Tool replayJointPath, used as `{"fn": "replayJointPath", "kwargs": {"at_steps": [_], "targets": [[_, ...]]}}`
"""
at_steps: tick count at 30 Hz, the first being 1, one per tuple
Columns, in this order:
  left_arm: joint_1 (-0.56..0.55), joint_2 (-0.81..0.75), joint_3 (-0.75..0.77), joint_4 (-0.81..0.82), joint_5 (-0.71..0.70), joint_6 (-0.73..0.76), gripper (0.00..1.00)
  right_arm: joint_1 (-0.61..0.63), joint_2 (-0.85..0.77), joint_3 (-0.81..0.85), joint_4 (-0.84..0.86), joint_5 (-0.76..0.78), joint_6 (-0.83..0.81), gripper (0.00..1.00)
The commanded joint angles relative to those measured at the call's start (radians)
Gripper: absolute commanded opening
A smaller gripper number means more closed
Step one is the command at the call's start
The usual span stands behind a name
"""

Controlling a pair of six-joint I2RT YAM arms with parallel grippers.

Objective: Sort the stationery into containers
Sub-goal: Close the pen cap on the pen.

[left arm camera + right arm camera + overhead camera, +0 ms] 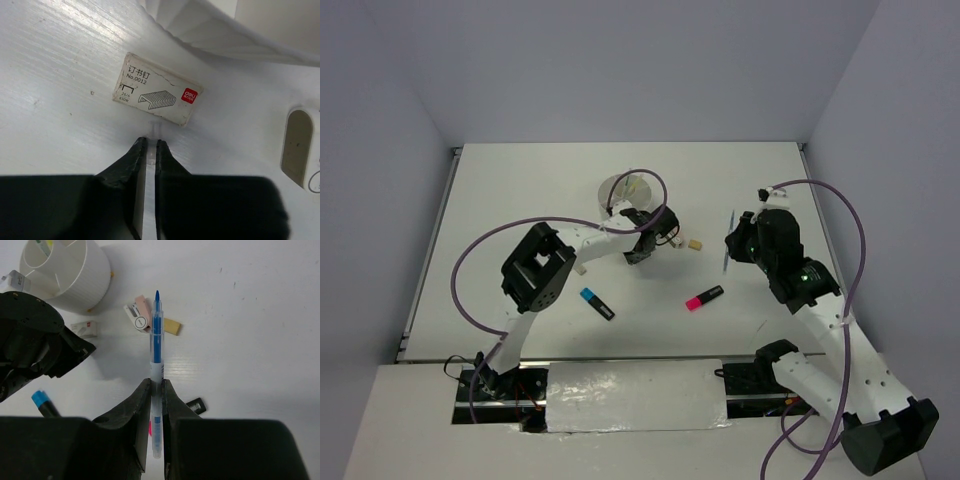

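My right gripper point(157, 382) point(738, 243) is shut on a light-blue pen point(156, 340) point(728, 245) held above the table, its tip towards a beige eraser point(171, 326) point(695, 243). The white compartmented cup point(75, 285) point(620, 188) point(225, 25) stands at the back with a yellow pen point(46, 246) inside. My left gripper point(149, 141) point(642, 250) hovers in front of the cup, its jaws drawn to a narrow slit just short of a white staple box point(157, 95) point(85, 329). A blue highlighter point(597, 303) point(44, 402) and a pink highlighter point(704, 297) lie nearer the bases.
A small pink-and-white stapler point(140, 315) point(300, 150) lies beside the eraser, right of the left gripper. Purple cables point(480, 260) loop over both arms. Grey walls close in the table on three sides.
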Motion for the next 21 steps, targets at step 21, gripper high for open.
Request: {"fn": "replayJointPath", "kwargs": {"at_steps": [21], "targets": [[-0.05,-1.033,-0.792,0.929,0.135,0.59,0.0,0.343,-0.098,-0.162,0.469,-0.514,0.15,0.0]]}}
